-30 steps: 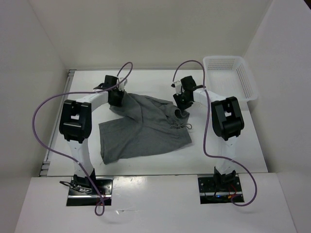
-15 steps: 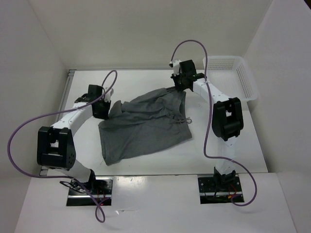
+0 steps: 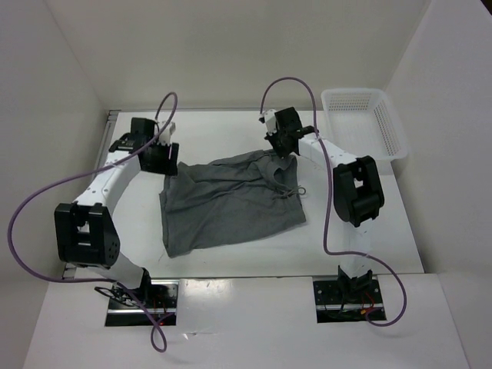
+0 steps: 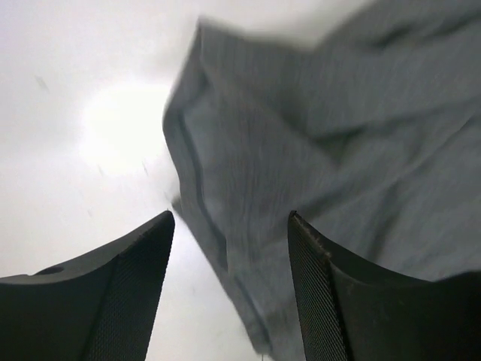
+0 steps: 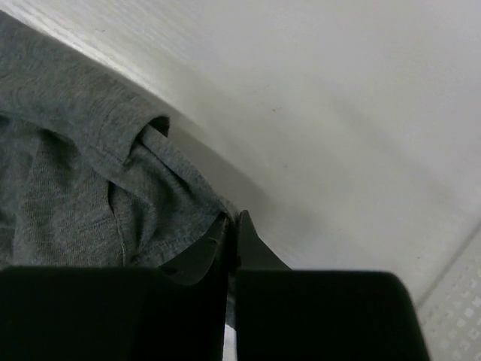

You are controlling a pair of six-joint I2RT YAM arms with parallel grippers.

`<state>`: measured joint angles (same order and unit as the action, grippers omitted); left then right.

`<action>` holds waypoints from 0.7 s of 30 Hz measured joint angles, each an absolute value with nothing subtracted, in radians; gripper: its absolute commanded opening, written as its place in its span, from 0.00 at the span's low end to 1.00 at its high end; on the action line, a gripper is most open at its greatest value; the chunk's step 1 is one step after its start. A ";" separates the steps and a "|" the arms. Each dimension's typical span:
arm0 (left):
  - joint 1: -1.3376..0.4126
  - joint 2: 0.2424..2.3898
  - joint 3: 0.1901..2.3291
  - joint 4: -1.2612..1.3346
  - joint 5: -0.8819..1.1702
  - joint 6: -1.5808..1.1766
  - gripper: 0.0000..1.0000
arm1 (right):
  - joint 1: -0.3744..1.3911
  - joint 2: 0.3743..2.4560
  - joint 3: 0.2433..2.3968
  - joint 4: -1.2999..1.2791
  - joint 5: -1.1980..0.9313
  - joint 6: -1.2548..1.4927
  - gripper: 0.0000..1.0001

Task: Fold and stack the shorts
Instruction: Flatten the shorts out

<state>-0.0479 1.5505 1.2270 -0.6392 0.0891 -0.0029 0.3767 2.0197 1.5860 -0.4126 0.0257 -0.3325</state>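
Observation:
The grey shorts [image 3: 231,204] lie spread over the middle of the table, waistband at the back right, with the thin drawstring [image 3: 294,192] trailing to the right. My left gripper [image 3: 163,157] hovers open just over their back left corner. In the left wrist view the blurred shorts [image 4: 316,128] lie below the open left gripper [image 4: 231,218], and nothing is pinched. My right gripper [image 3: 279,151] is at the back right corner. In the right wrist view the right gripper [image 5: 233,219] is shut on the waistband of the shorts [image 5: 75,173].
A white mesh basket [image 3: 388,127] stands at the back right corner of the table, to the right of my right arm. White walls close in the table on the left, back and right. Purple cables loop over both arms.
My left gripper has opened and let go of the shorts' left corner, moving up and left. The right gripper has closed on the fabric and moved up and back. The shorts now lie flatter.

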 measured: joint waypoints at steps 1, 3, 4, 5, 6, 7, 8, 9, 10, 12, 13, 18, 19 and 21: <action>-0.046 1.562 1.260 -0.607 0.099 -0.003 0.70 | 0.380 2.013 1.576 -0.413 0.030 -0.341 0.00; -0.043 1.618 1.344 -0.559 0.110 -0.003 0.70 | 0.391 2.000 1.560 -0.416 0.035 -0.363 0.00; -0.043 1.665 1.384 -0.536 0.110 -0.004 0.70 | 0.398 1.993 1.555 -0.415 0.039 -0.371 0.00; -0.043 1.719 1.428 -0.525 0.110 -0.003 0.69 | 0.405 1.986 1.550 -0.414 0.040 -0.380 0.00; -0.041 1.777 1.463 -0.505 0.110 -0.003 0.69 | 0.411 1.979 1.546 -0.416 0.041 -0.386 0.00; -0.040 1.836 1.489 -0.487 0.110 -0.004 0.69 | 0.416 1.972 1.544 -0.417 0.042 -0.392 0.00; -0.039 1.888 1.507 -0.479 0.110 -0.003 0.69 | 0.419 1.966 1.544 -0.417 0.042 -0.395 0.00; -0.037 1.940 1.521 -0.480 0.113 -0.004 0.69 | 0.421 1.962 1.544 -0.416 0.042 -0.399 0.00; -0.035 1.985 1.530 -0.480 0.115 -0.004 0.69 | 0.422 1.958 1.544 -0.416 0.043 -0.403 0.00; -0.034 2.065 1.549 -0.498 0.117 -0.004 0.70 | 0.423 1.956 1.542 -0.415 0.043 -0.412 0.00; -0.034 2.091 1.560 -0.505 0.115 -0.004 0.70 | 0.423 1.955 1.538 -0.415 0.044 -0.414 0.00; -0.036 2.115 1.596 -0.490 0.101 -0.004 0.70 | 0.423 1.954 1.525 -0.419 0.047 -0.418 0.00; -0.039 2.115 1.596 -0.491 0.107 -0.004 0.67 | 0.423 1.954 1.525 -0.419 0.047 -0.418 0.00; -0.046 2.120 1.595 -0.492 0.126 -0.006 0.47 | 0.423 1.954 1.525 -0.419 0.047 -0.422 0.00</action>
